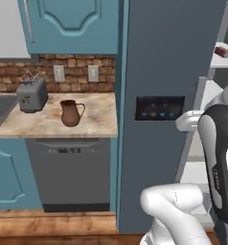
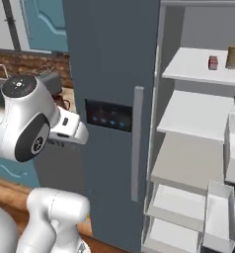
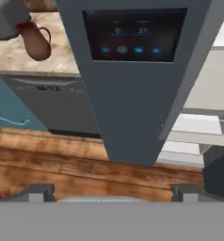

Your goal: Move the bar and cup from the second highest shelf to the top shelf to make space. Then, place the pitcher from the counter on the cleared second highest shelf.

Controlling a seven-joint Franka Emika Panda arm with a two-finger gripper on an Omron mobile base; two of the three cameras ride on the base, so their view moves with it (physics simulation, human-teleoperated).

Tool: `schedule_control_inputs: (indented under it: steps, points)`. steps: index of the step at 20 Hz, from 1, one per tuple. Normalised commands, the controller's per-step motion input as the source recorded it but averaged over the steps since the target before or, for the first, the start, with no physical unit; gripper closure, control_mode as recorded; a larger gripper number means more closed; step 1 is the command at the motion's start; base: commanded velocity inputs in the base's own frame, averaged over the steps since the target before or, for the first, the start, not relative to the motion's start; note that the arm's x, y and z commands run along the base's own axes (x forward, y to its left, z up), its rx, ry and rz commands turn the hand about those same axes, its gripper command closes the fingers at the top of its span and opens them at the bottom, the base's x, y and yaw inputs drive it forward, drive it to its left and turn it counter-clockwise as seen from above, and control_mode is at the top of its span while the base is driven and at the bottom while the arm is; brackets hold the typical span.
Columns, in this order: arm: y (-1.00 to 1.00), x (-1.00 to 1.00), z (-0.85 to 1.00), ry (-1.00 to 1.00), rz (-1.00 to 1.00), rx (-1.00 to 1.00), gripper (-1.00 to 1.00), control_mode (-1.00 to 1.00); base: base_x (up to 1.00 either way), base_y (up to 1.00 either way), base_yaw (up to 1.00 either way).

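Spread wide and pinching nothing, my claw (image 3: 113, 190) hangs low, facing the cabinet door (image 3: 132, 80) with its dark panel (image 3: 132, 34); both fingertips (image 3: 38, 192) sit well apart at the bottom of the hand view.

From the right base view I see the bar (image 2: 213, 62) and the cup (image 2: 233, 56) standing close together near the right end of the uppermost shelf (image 2: 188, 64) visible there, bar left of cup. I judge they are up there so the slab below (image 2: 193, 116) lies bare for the jug, though I cannot see whether another shelf sits higher, out of frame.

The pitcher (image 1: 71, 113) stands upright on the counter (image 1: 99, 122), near its front edge, just right of the toaster (image 1: 31, 94), handle turned toward the cabinet. That handle side faces my reach, which should help.

I reckon the shelf-clearing part is done and the pitcher comes next: I need to swing left, past the closed door's edge, toward the counter. Clipping the door is the risk.
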Motion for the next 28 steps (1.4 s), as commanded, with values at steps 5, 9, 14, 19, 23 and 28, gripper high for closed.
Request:
schedule_control_inputs:
  steps: [5, 9, 14, 19, 23, 28]
  points:
    - [0.00, 0.00, 0.00, 0.00, 0.00, 0.00, -1.00, 1.00, 0.15, 1.00, 0.25]
    - [0.00, 0.00, 0.00, 0.00, 0.00, 0.00, -1.00, 1.00, 0.39, 0.98, 0.20]
    - [0.00, 0.00, 0.00, 0.00, 0.00, 0.00, -1.00, 1.00, 0.66, 0.70, 0.11]
    - [0.00, 0.00, 0.00, 0.00, 0.00, 0.00, -1.00, 1.00, 0.78, 0.26, 0.00]
    - [0.00, 0.00, 0.00, 0.00, 0.00, 0.00, -1.00, 1.00, 0.79, 0.09, 0.00]
    - [0.00, 0.00, 0.00, 0.00, 0.00, 0.00, -1.00, 1.00, 0.69, 0.00, 0.00]
